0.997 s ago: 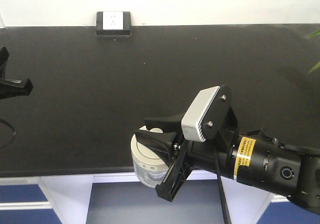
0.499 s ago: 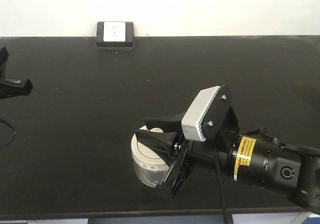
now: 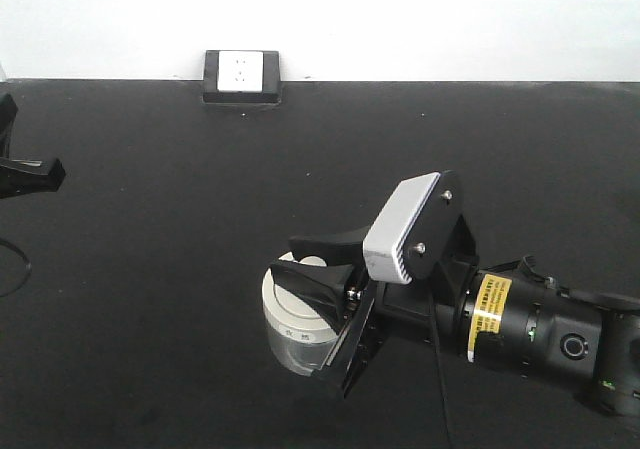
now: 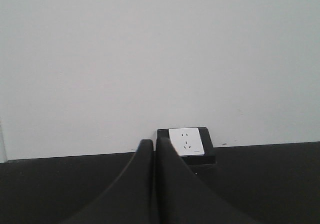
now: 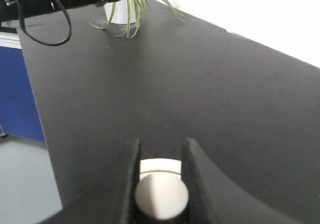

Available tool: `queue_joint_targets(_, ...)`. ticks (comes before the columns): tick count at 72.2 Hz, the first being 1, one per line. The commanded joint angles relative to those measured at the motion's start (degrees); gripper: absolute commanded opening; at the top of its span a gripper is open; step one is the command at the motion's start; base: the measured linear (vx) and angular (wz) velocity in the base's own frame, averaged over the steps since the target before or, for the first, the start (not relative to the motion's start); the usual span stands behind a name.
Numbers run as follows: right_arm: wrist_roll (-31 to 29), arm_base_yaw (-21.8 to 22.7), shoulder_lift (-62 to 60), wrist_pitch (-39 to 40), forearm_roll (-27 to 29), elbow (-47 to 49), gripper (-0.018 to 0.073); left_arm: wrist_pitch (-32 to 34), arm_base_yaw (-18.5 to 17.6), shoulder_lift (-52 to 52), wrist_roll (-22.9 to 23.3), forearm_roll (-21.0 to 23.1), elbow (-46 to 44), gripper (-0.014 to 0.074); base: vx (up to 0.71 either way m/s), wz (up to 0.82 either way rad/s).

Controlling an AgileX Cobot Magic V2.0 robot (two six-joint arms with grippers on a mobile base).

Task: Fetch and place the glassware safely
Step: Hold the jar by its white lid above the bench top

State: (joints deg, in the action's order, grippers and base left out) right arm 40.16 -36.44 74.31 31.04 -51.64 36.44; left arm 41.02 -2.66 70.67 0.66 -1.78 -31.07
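Observation:
The glass jar (image 3: 291, 330) with its cream-white lid is in the front view, low and centre, over the black table (image 3: 180, 169). My right gripper (image 3: 286, 256) is shut on the lid's knob from the side. In the right wrist view the round knob (image 5: 161, 196) sits between the two fingers of the right gripper (image 5: 161, 144), with the lid's rim (image 5: 159, 164) showing beyond it. I cannot tell whether the jar touches the table. My left gripper (image 3: 45, 173) is at the left edge, away from the jar. In the left wrist view the left gripper (image 4: 153, 142) has its fingers pressed together and holds nothing.
A black box with a white wall socket (image 3: 241, 76) stands at the table's back edge against the white wall, also in the left wrist view (image 4: 186, 142). A potted plant (image 5: 131, 7) stands at one table end. The table's front edge (image 5: 36, 99) borders a blue cabinet (image 5: 11, 97).
The table has slid towards the camera: its front edge and the cabinets below have left the front view. The jar, once over that edge, is now over the table. Both grippers keep their pose.

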Motion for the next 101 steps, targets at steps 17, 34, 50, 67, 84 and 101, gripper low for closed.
queue_joint_targets(17, -0.5, 0.1, -1.9, 4.3, 1.6, 1.7, -0.0004, 4.2, 0.0, -1.2, 0.4, 0.4, -1.7, 0.0001, 0.02, 0.02)
queue_joint_targets(34, -0.5, 0.1, -1.9, 4.4, 1.6, 1.7, -0.0004, 4.2, 0.0, -1.2, 0.4, 0.4, -1.7, 0.0001, 0.0, 0.01)
queue_joint_targets(50, -0.5, 0.1, -1.9, 4.4, 1.6, 1.7, -0.0004, 4.2, 0.0, -1.2, 0.4, 0.4, -1.7, 0.0001, 0.0, 0.0)
queue_joint_targets(67, -0.5, 0.1, -1.9, 4.4, 1.6, 1.7, -0.0004, 4.2, 0.0, -1.2, 0.4, 0.4, -1.7, 0.0001, 0.0, 0.0)
queue_joint_targets(84, -0.5, 0.1, -1.9, 4.4, 1.6, 1.7, -0.0004, 4.2, 0.0, -1.2, 0.4, 0.4, -1.7, 0.0001, 0.0, 0.0)
queue_joint_targets(101, -0.5, 0.1, -1.9, 4.4, 1.6, 1.7, -0.0004, 4.2, 0.0, -1.2, 0.4, 0.4, -1.7, 0.0001, 0.0, 0.0)
